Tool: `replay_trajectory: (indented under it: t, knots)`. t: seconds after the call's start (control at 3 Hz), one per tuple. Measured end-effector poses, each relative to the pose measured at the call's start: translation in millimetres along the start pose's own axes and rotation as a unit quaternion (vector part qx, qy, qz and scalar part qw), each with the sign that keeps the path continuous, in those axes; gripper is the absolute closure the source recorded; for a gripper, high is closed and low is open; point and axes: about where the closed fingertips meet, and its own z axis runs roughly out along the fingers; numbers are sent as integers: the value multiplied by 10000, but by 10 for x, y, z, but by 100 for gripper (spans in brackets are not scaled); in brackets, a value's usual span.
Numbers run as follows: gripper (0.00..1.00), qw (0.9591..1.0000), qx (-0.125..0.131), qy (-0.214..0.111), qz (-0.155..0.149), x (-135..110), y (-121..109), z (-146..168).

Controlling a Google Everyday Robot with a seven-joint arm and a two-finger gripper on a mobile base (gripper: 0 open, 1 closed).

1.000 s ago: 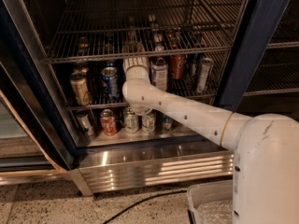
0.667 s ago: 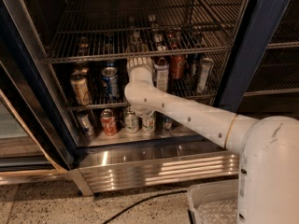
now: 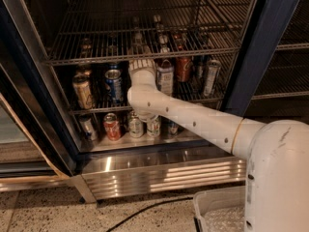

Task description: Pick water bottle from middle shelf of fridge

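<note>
The fridge [image 3: 260,47] stands open, with dark blue frames and wire racks. The middle shelf [image 3: 72,61] is the wire rack below the one across the upper part of the bay. Under the upper rack a dim, clear water bottle [image 3: 137,36] stands among a few other bottles. My gripper [image 3: 139,53] reaches into the bay at that rack's front rail, just in front of the water bottle. Its white ribbed wrist hides the gripper's tip, and I cannot tell if it touches the bottle.
On the middle shelf stand a gold can [image 3: 83,90], a blue can [image 3: 114,83], a white-labelled bottle [image 3: 165,77], a red can [image 3: 183,69] and a silver can [image 3: 211,76]. Several cans stand on the fridge floor. A grey bin [image 3: 217,211] sits at bottom right.
The wrist has hardly moved and is still at the upper rack's front rail. Cans and bottles have not moved.
</note>
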Motion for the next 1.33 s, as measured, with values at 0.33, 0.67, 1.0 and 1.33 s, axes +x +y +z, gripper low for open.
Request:
replay_trajectory:
  t: [0.33,0.67,1.0,1.33]
  knots:
    - [100,9997,-232,-9,1,-21,184,-25]
    - [100,9995,-304,-5,-10,-41,240,-33]
    - [100,9995,-304,-5,-10,-41,240,-33]
    - [94,9995,-304,-5,-10,-41,240,-33]
